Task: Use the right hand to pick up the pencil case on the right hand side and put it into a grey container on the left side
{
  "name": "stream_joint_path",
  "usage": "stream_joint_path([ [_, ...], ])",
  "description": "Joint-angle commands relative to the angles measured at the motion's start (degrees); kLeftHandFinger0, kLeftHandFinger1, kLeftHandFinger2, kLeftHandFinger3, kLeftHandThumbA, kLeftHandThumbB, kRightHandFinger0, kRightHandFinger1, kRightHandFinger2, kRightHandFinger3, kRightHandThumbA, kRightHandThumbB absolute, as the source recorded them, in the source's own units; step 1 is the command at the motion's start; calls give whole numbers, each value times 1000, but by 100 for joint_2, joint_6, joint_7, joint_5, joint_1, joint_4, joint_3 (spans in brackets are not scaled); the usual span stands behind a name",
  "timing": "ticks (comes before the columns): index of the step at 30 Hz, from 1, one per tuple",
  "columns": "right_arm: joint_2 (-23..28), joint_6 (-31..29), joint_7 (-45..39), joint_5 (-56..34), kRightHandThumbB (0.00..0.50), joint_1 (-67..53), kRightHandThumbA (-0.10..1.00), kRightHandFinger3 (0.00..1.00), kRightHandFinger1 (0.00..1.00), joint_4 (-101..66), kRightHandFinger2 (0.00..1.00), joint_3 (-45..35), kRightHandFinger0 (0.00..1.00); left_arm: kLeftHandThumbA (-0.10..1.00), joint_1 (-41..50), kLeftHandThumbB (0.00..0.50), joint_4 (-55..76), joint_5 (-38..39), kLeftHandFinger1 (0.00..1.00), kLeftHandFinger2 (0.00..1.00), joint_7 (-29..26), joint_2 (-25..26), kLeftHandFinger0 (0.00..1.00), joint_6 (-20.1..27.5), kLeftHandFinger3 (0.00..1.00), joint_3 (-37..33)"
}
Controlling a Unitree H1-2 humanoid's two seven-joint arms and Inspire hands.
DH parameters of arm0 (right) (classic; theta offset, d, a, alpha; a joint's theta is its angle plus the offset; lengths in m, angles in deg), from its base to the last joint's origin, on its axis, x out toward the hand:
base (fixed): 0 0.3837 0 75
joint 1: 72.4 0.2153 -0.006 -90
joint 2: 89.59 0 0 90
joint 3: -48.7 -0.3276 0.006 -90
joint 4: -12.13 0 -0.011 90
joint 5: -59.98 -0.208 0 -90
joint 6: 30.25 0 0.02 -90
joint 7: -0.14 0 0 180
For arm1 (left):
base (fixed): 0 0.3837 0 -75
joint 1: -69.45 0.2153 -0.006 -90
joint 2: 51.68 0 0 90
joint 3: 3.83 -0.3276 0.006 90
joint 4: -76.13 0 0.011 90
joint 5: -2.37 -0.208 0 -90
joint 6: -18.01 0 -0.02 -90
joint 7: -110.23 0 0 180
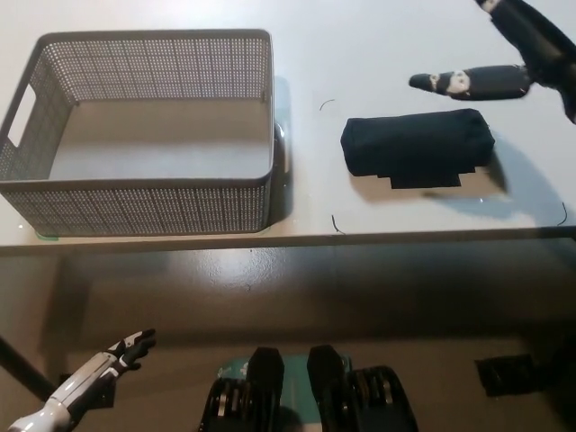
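Black and spread wide, my right hand (pixel 504 67) hovers just beyond the far right of the dark pencil case (pixel 417 144) lying on the white table (pixel 378 54), right of the grey basket (pixel 144 135), while my white left hand (pixel 99 378) hangs low at near left, fingers loosely apart.

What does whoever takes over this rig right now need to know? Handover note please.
Right hand: black, open, holding nothing, in the air beyond the far side of the dark navy soft fabric pencil case, not touching it.
Left hand: white, resting low at the robot's left, below the table edge, holding nothing.
Pencil case: lying flat on the white table, on the right side.
Grey perforated plastic container: on the table's left side, nothing in it.
Done: nothing yet; no grasp made.
Left: close the right hand on the case, lift it, carry it left, drop it in the container.
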Motion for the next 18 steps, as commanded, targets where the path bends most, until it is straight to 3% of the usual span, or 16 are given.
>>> stream_joint_path([
  [1,-23,-332,-93,709,499,930,916,1000,1000,790,1000,357,1000,1000,26,279,178,31,1000,1000,79,183,1000,293,1000,68],
  [4,-158,-394,-70,904,500,1252,871,1000,1000,1473,1000,630,1000,1000,35,275,167,47,1000,1000,87,168,1000,306,1000,65],
  [9,-415,-535,-16,1349,500,1876,907,1000,1000,2789,1000,1255,1000,1000,66,276,179,35,1000,1000,73,165,1000,349,1000,63],
  [12,-547,-564,1,1500,500,2151,853,1000,1000,3367,1000,1526,1000,1000,79,283,169,36,1000,1000,86,182,1000,362,1000,61],
  [14,-685,-677,66,1704,500,2419,894,1000,1000,3930,1000,1810,1000,1000,79,283,180,32,1000,1000,96,196,1000,343,1000,58],
  [18,-947,-903,231,1800,500,2733,844,1000,1000,4790,1000,2075,1000,1000,70,271,210,29,1000,1000,109,185,1000,303,1000,41],
])
